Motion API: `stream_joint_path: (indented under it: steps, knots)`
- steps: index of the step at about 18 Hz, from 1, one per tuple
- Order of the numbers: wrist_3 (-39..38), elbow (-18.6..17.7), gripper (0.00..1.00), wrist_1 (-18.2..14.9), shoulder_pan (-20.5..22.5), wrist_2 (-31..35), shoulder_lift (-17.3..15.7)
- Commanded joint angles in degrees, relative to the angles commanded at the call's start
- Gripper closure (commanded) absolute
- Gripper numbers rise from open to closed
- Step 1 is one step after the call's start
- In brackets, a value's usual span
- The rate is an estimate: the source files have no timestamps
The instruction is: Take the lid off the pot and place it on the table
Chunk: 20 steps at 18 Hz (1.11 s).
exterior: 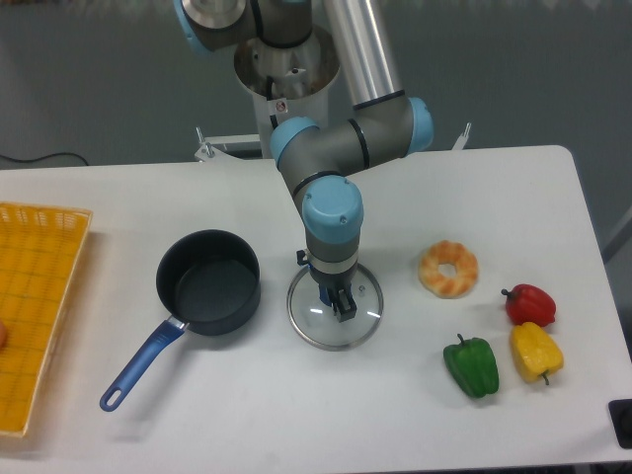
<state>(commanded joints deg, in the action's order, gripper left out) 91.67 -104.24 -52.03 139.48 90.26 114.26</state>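
Note:
The pot (209, 282) is dark blue-black and stands uncovered on the white table (296, 415), left of centre. Its blue handle (141, 367) points to the front left. The lid (334, 307), a clear glass disc with a metal rim, is just right of the pot, flat and low at the table surface; I cannot tell whether it rests on it. My gripper (337, 301) points straight down over the lid's centre. Its fingers are closed around the blue knob, which is mostly hidden by them.
A yellow mesh tray (35, 306) lies at the left edge. A bagel-like ring (448, 269) lies right of the lid. A red pepper (530, 303), a yellow pepper (535, 353) and a green pepper (472, 366) lie at the front right.

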Motion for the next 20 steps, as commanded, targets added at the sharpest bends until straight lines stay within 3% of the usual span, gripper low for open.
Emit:
stream_joint_path:
  steps: [11,16,20]
  knots:
    - [0.17,0.0,0.2,0.0,0.0,0.09,-0.35]
    - [0.18,0.61,0.01,0.0,0.09,0.0,-0.79]
    - [0.0,1.05,0.0,-0.09,0.09,0.18,-2.37]
